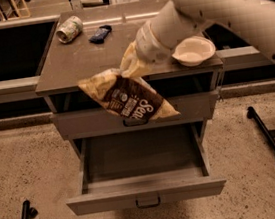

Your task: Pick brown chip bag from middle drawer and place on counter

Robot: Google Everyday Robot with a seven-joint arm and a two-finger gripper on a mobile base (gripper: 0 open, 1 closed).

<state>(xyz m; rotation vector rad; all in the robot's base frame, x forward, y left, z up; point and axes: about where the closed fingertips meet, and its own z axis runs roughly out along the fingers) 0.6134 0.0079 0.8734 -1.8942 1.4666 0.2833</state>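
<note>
- Gripper [130, 68]: closed on the upper edge of the brown chip bag [129, 101], held at the front edge of the counter [86, 63], about level with it.
- Brown chip bag: clear of the middle drawer [146, 195], hanging in the air below the gripper and in front of the closed upper drawer front [79, 123].
- Long axis of the bag: slanted, its cream end up to the viewer's left and its other end down to the viewer's right.
- Governing relation: most of the bag lies below and in front of the counter top. Judged from this, the bag needs lifting and carrying back over the slab.
- Counter: white bowl [193, 51] close beside the gripper at the front right corner; pale can [69, 29] and dark-blue wrapper [100, 33] at the far left; bare surface between them.
- Middle drawer: pulled out, nothing visible inside.
</note>
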